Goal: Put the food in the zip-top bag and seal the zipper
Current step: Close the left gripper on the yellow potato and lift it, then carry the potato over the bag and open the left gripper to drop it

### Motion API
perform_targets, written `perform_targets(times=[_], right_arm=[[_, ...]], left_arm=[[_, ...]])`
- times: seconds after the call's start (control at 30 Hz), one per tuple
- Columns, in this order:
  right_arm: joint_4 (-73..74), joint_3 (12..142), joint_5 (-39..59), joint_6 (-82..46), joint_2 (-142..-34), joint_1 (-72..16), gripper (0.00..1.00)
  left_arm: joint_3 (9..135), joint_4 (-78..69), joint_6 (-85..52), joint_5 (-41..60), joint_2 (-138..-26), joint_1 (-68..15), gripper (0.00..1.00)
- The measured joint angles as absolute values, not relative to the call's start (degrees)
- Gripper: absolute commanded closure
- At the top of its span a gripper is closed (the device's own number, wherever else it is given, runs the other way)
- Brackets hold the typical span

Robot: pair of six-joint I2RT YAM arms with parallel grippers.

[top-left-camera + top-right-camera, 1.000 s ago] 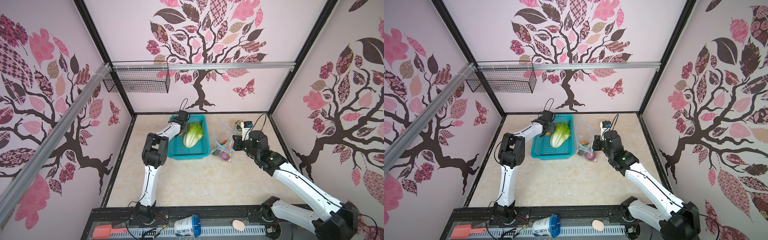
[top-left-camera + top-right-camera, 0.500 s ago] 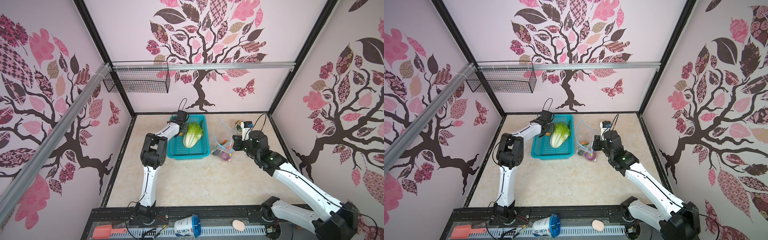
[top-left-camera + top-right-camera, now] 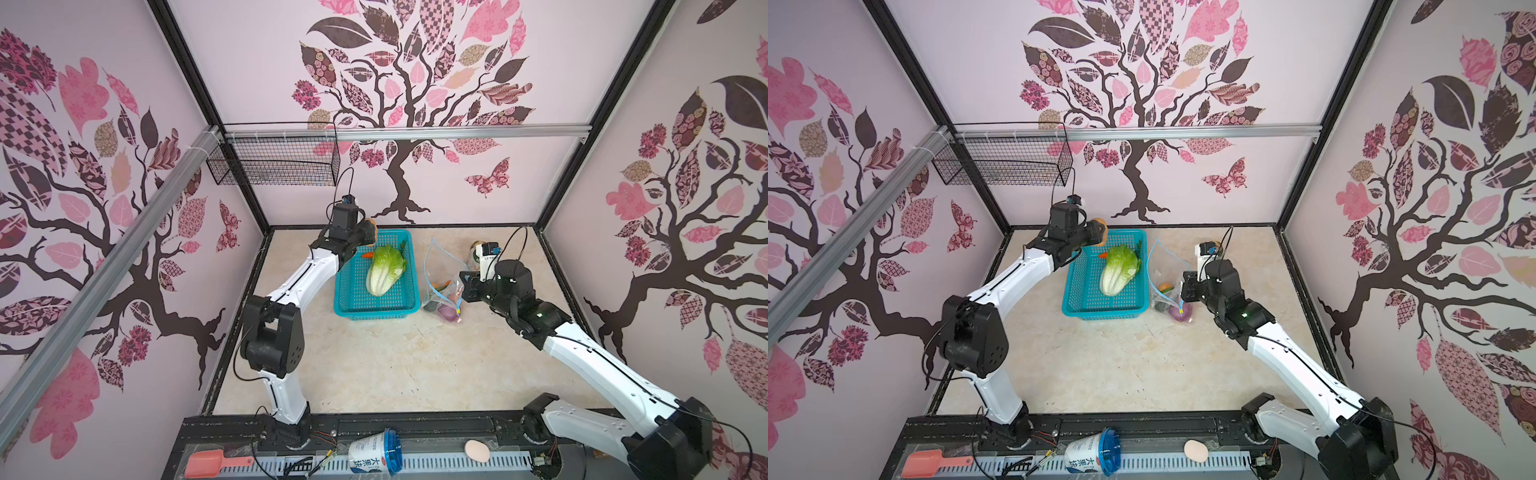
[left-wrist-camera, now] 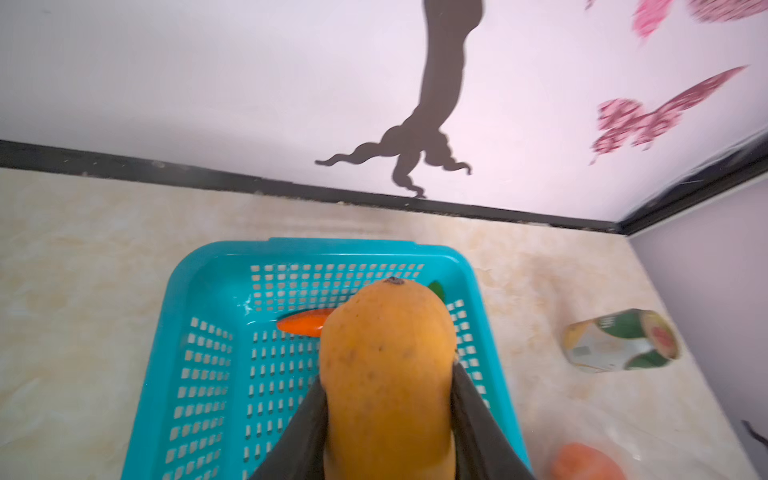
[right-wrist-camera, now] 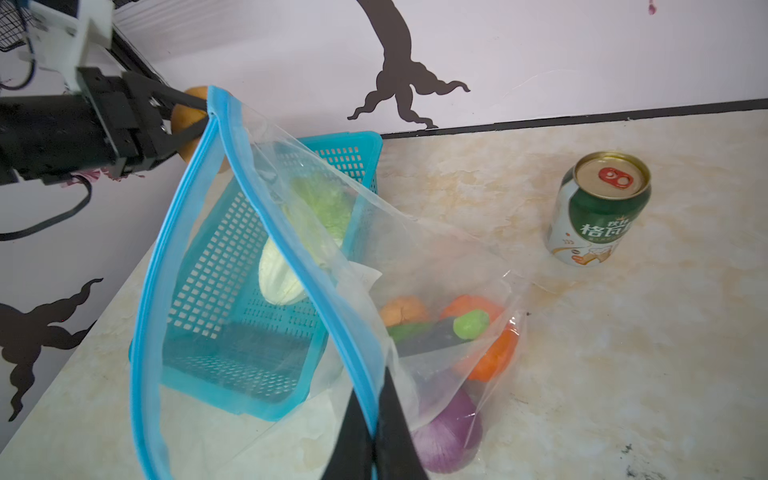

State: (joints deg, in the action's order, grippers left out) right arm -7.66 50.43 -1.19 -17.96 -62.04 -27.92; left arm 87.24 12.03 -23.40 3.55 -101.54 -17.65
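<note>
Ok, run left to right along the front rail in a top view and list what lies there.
The pink scoop → white cup with blue lid → pinkish egg-shaped thing.

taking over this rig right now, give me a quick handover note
Left gripper: shut on the yellow-orange fruit, held above the far end of the basket.
Right gripper: shut on the zipper, holding the mouth of the zip-top bag open beside the basket.
Done: onion, orange pieces and a green piece are in the bag.
Left: drop the yellow-orange fruit in, then move the napa cabbage and carrot from the basket to the bag, then seal the zipper.
</note>
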Motion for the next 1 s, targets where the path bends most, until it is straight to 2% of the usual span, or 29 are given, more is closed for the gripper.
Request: perform_targets(times=[0.27,0.53,0.77,1.0], right_arm=[[-7.5,52.9,2.2,-18.2,-64.6,-27.9,1.0],[-7.5,53.1,3.4,-18.9,-65.0,-27.9,1.0],[-7.4,53.1,3.0,-19.3,-64.8,-27.9,1.0],[-6.6,52.9,2.5,-19.5,-63.6,-27.9,1.0]], left_arm=[[78.1,2.0,-30.1,15.8,-92.2,-19.8,0.63],[75.5,-4.3,-30.3,22.0,-85.8,-27.9,0.63],[73.7,-7.6,-27.5,19.9,-84.1,-35.6,0.64],[69.4,-7.8,-25.3,11.1,-85.8,-43.4,0.64]])
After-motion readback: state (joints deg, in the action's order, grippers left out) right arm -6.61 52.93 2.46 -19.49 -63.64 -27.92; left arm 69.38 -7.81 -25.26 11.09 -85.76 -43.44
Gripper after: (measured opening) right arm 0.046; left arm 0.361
